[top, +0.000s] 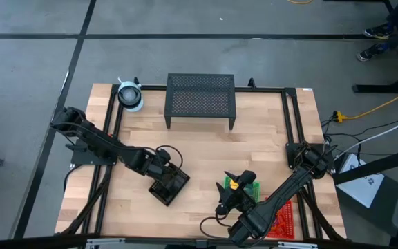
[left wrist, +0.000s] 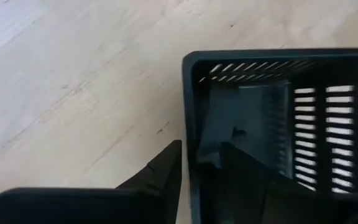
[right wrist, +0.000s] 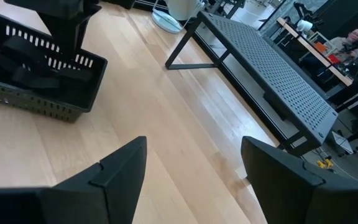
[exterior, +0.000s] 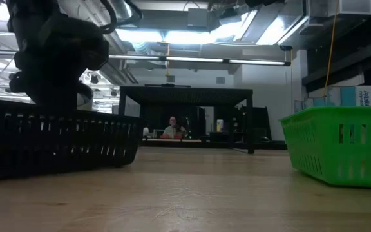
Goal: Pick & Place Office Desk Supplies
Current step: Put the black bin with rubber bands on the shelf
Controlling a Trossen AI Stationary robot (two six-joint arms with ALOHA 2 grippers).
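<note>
Wood table [top: 206, 149] amid grey floor; left fingers [left wrist: 166, 171] straddling black tray [top: 169, 185] wall; right fingers [right wrist: 123, 165] spread, empty.

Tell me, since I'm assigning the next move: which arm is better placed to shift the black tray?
Left. Its tool already straddles the black tray's wall; the right tool hangs open beside the green tray.
</note>
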